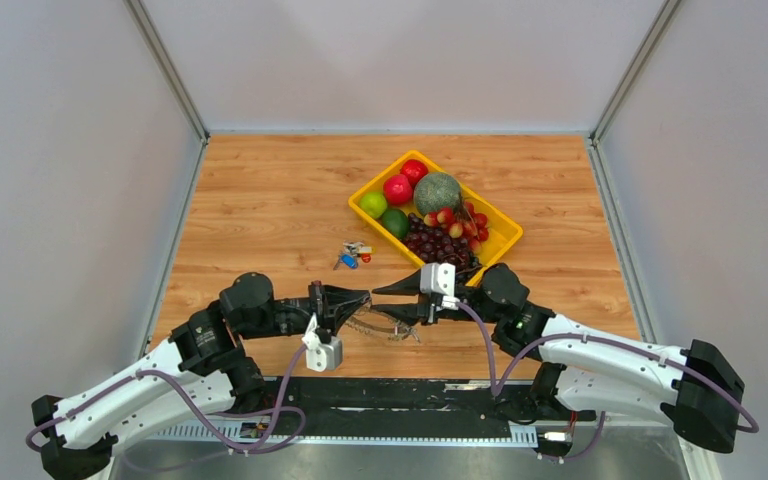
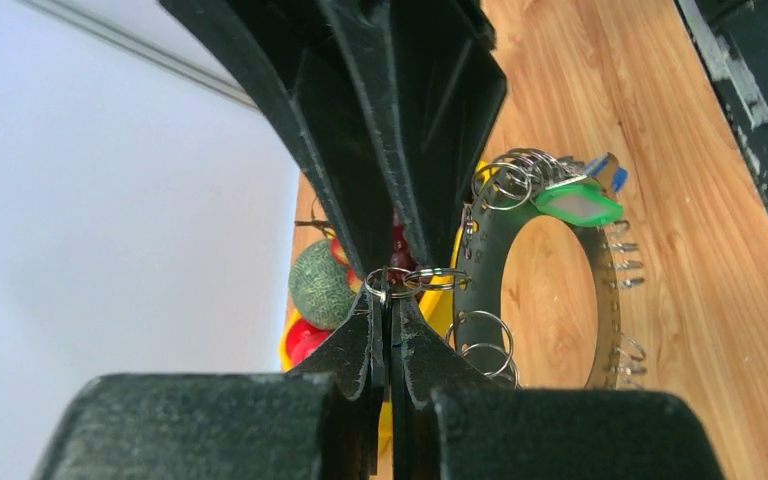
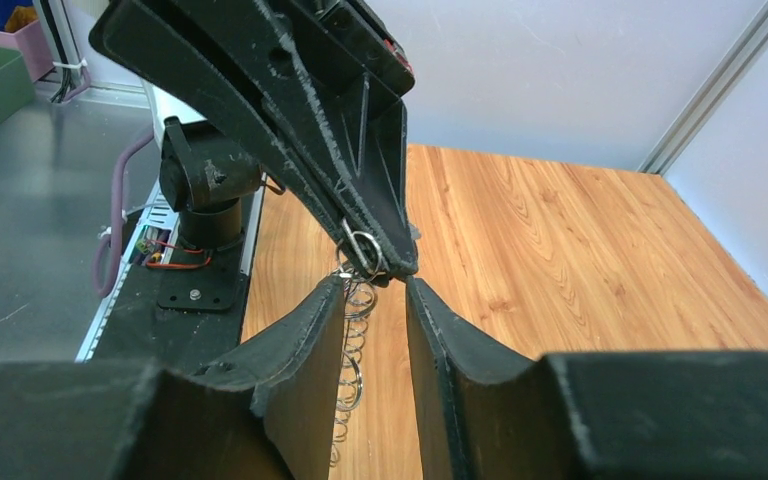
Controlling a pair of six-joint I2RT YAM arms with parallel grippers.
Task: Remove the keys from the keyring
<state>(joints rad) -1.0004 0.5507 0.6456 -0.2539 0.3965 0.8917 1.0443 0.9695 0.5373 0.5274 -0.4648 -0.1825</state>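
since likely light, stiff and slippery, best taken by capped ends: bright green-capped key point(image 2: 578, 203), blue-capped key point(image 2: 612, 175) on large silver metal keyring point(image 2: 482, 275), near yellow fruit tray point(image 1: 503, 237); left hand point(image 2: 388, 300) clamped on it, right hand point(image 3: 375, 287) right beside it, part open.

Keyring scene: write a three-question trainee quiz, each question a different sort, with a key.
1. True or false: the left gripper is shut on a small ring of the keyring.
2. The green-capped key is: A) hanging on the keyring; B) in the tray; C) lying loose on the table.
3. Fill in: the fruit tray is coloured ___.
Key: 1 true; 2 A; 3 yellow.
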